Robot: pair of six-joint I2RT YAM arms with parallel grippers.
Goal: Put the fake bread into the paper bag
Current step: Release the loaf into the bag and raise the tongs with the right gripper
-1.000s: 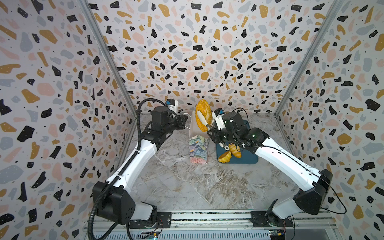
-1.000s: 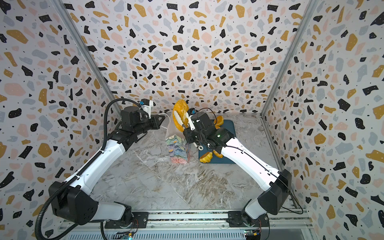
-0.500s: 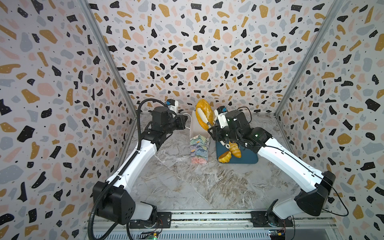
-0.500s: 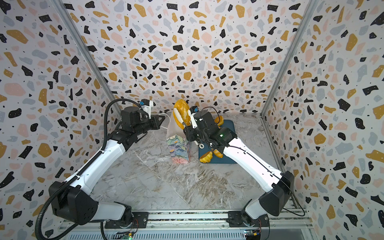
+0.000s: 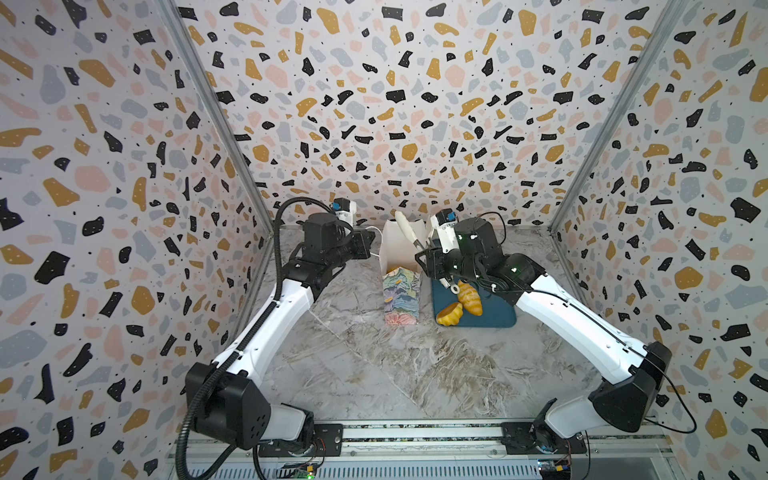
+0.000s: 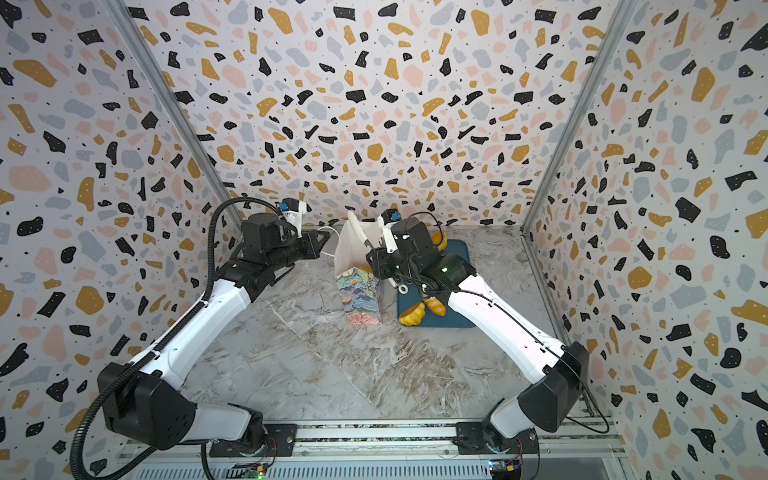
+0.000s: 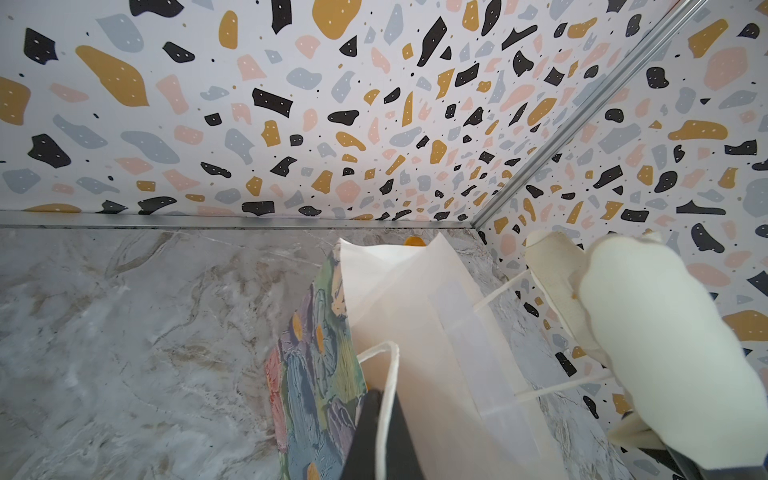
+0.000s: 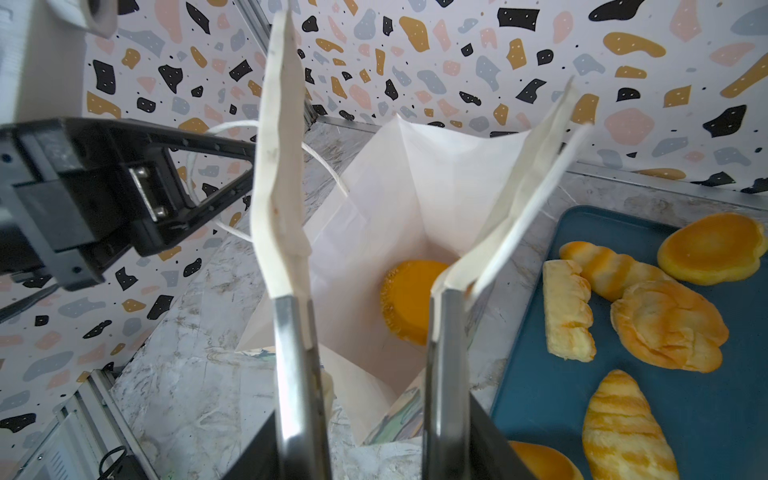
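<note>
Standing upright on the desk (image 5: 374, 374), the paper bag (image 5: 401, 297) had its open mouth directly below the right end effector (image 8: 428, 54). That end effector's two padded fingers (image 8: 282, 187) were spread apart with nothing between them. One pad lay over the bag's interior and the other over the rim nearest the tray (image 8: 540, 395). Seen down between the fingers, one piece of the fake bread (image 8: 409, 299), round and orange, lay at the bottom of the bag against the white lining. The left end effector (image 5: 370, 245) was closed on the paper bag's cord handle just outside the opposite rim, across the mouth from the right end effector. The white cord handle (image 7: 390, 374) looped over its dark fingers. The other pieces lay on the teal tray, just beside the right end effector on the side away from the left one. They were a flat bun (image 8: 712, 247), a twisted loaf (image 8: 602, 266), a pale ridged loaf (image 8: 567, 309), a shell-shaped loaf (image 8: 669, 326), a croissant (image 8: 623, 428) and one further piece (image 8: 540, 461) partly hidden behind a finger. The tray rested flat on the desk just beside the bag's base, with a strip of bare desk showing between them.
</note>
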